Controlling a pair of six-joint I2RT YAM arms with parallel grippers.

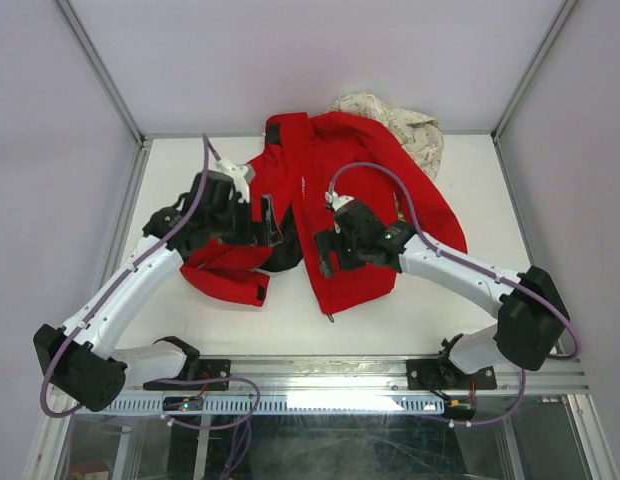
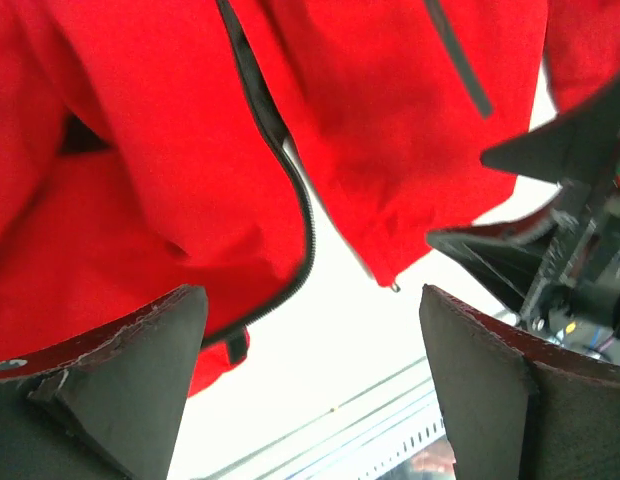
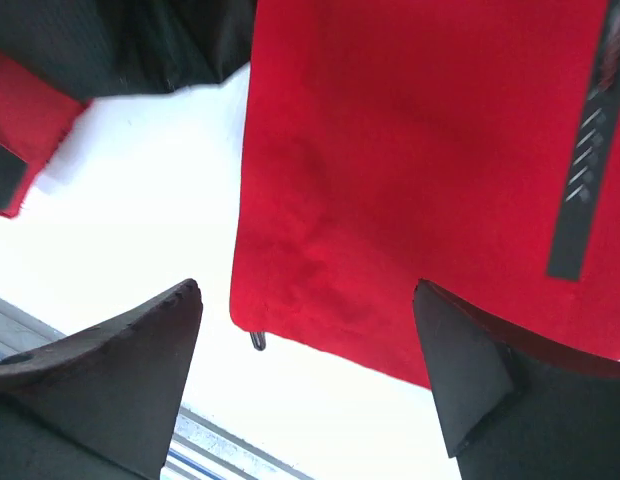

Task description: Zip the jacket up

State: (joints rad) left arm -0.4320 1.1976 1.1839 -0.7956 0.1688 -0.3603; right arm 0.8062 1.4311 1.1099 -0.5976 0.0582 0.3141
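The red jacket (image 1: 330, 190) lies open in the middle of the table, collar at the far side. Its right front panel (image 3: 410, 200) ends in a hem corner with a small metal zipper pin (image 3: 257, 340). Its left panel, with a dark zipper edge (image 2: 290, 180), is folded back over the dark lining (image 1: 285, 250). My left gripper (image 1: 270, 225) is open and empty above the left panel. My right gripper (image 1: 325, 262) is open and empty above the right panel's hem. The pin also shows in the left wrist view (image 2: 394, 287).
A cream floral garment (image 1: 405, 125) lies behind the jacket at the back right. A red sleeve with a black cuff tab (image 1: 260, 293) lies at the front left. The table's near rail (image 1: 320, 370) runs in front of the hem.
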